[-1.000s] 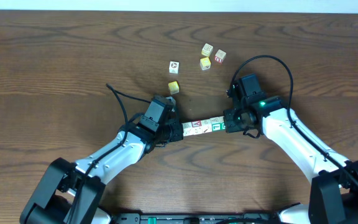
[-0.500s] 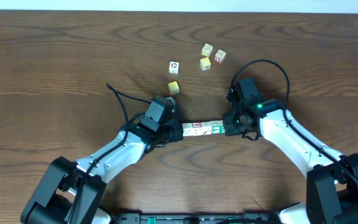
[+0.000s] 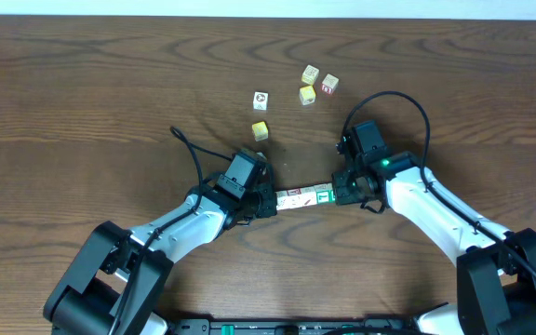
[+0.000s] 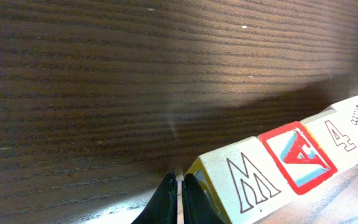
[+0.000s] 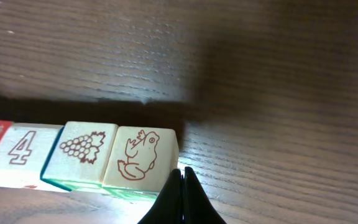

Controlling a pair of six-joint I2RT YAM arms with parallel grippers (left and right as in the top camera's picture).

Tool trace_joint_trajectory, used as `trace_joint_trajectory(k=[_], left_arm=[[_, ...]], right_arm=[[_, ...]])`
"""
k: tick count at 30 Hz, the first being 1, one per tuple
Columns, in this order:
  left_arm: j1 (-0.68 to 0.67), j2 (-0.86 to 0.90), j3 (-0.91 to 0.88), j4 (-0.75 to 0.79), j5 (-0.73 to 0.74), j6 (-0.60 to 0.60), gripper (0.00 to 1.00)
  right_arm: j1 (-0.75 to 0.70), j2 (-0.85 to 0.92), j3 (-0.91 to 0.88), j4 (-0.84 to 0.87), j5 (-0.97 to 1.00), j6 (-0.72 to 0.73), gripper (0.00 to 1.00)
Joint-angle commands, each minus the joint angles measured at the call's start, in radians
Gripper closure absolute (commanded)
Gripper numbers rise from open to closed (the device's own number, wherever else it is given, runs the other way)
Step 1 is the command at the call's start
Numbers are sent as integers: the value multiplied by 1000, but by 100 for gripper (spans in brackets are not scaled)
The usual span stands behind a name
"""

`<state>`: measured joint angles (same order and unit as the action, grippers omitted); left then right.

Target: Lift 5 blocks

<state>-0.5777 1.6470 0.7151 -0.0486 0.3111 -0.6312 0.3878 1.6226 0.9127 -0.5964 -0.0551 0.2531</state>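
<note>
Toward the front edge of the desk, I clamp the blocks endwise while lowering them, left pincer and right pincer each pressed together.

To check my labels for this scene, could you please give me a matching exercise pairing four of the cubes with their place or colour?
1. M block
2. A block
3. frog block
4. nearer yellow cube

a. loose, apart from the row
b. row's end by the right jaws
c. red face
d. row's end by the left jaws

Pairs: 1-d, 2-c, 3-b, 4-a.
</note>
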Motion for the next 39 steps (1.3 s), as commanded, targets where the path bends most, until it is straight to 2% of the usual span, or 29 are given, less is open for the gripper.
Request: trace_joint_trajectory(k=[1,13,22,27,30,39], left_arm=[[-31,-1,41,34,95,5,93],[-31,-1,33,16,68,9,93],[-31,-1,24,-56,16,36,92],[-31,-1,24,-63,5,36,91],[-31,-1,24,-63,-14,36,87],[-30,-1,24,-63,-33,36,86]], right_arm=[[58,8,-32,23,-188,24,99],[59,8,-44,24,-188,24,99],[59,8,-44,5,-177,23,99],[59,8,-44,-26,-113,23,99],[58,8,-44,-34,-75,24,99],[56,8,-44,-41,25,24,98]])
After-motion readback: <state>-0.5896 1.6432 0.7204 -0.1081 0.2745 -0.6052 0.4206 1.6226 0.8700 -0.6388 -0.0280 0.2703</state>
